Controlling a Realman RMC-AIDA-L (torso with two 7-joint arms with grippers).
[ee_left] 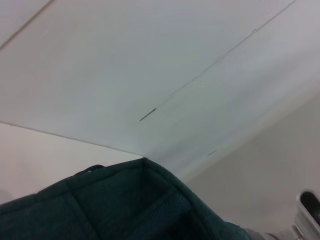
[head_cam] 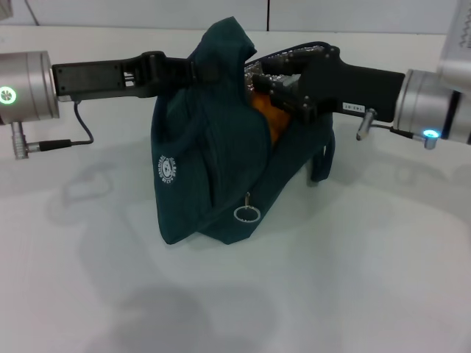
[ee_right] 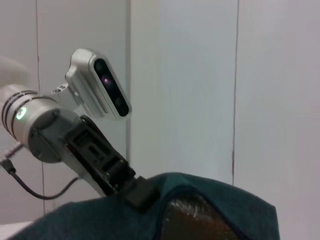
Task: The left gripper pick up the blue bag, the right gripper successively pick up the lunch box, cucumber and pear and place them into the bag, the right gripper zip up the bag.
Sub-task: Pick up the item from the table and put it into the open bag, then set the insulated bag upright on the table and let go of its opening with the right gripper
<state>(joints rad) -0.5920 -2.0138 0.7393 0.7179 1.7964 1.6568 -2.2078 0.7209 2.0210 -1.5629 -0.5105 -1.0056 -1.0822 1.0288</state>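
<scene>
Two arms meet at the top of the blue bag (head_cam: 210,147), which stands on the white table (head_cam: 353,279) and serves here as the landmark. The left gripper (head_cam: 193,70) comes in from the bag's left side and is clamped on the upper edge of the fabric, holding that side up in a peak. The right gripper (head_cam: 274,82) reaches in from the bag's right side and sits at the open mouth, just above something orange (head_cam: 266,118) that shows inside the opening; whether its fingers are apart or closed on anything cannot be told, since they are buried in the fabric and the dark links of the hand. What the orange thing is cannot be made out, and no lunch box, cucumber or pear lies on the table beside the bag, so the loading looks finished or nearly so. The zipper is not yet drawn: its ring pull (head_cam: 246,213) hangs low on the bag's front, well below the right gripper. By that reading the step in hand is the end of placing, and the next move calls for the right gripper to clear the mouth, come down the front to the ring and take it, while the left grip keeps the fabric taut.
</scene>
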